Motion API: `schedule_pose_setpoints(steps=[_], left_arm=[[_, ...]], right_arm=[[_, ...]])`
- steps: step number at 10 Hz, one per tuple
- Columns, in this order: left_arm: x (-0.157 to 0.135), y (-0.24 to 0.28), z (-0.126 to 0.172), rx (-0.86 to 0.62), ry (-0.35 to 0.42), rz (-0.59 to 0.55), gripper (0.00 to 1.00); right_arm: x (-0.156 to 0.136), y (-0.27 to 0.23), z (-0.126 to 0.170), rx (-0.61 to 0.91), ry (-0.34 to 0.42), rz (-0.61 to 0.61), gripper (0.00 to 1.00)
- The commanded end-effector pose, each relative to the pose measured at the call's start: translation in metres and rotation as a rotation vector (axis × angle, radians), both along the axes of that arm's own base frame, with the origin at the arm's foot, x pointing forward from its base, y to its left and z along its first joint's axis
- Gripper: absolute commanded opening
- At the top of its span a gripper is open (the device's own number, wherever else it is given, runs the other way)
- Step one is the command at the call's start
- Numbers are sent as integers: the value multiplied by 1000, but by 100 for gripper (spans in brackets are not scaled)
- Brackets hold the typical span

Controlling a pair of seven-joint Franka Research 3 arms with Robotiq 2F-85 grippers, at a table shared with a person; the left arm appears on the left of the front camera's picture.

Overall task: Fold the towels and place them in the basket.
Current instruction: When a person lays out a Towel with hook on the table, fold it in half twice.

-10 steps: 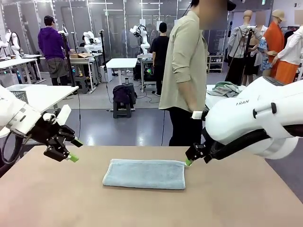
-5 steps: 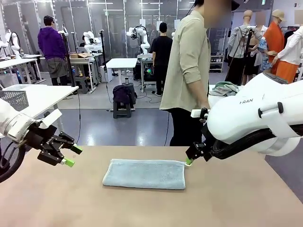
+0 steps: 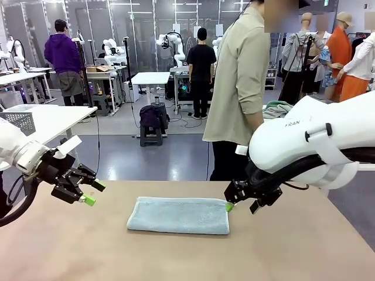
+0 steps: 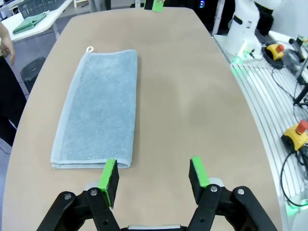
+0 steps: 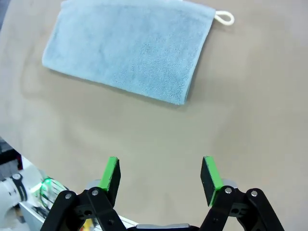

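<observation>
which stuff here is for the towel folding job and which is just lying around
For the job:
- blue towel, folded on the table
- green towel, on a side table
- basket, off to the side
- left end effector and right end effector, both open

Just lying about:
- black bag
- cardboard box
- stop button

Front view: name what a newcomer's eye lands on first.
A folded light-blue towel lies flat in the middle of the table. The left gripper hovers open off its left end, the right gripper open near its right end, both empty. A person in a beige shirt stands at the far side.
</observation>
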State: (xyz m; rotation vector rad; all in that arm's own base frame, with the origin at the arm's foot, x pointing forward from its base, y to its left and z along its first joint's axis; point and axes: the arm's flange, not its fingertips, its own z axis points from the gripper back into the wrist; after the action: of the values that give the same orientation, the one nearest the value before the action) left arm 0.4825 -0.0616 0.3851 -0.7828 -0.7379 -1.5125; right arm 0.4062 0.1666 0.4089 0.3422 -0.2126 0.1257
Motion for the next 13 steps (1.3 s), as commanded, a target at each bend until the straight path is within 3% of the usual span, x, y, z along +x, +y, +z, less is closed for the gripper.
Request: schedule_pose_setpoints(steps=[1,5,8,13], left_arm=[[-2,4,1,-4,-10,1,75],[-2,4,1,-4,-10,1,75],[-2,4,1,-4,-10,1,75],[-2,4,1,-4,-10,1,75]], right_arm=[[22,13,-5,-6,55,-99,84],[76,23,-37,-41,125,-226,84],[111,25,-62,-75,112,-258,84],[138,47,-99,-92,97,-315,84]])
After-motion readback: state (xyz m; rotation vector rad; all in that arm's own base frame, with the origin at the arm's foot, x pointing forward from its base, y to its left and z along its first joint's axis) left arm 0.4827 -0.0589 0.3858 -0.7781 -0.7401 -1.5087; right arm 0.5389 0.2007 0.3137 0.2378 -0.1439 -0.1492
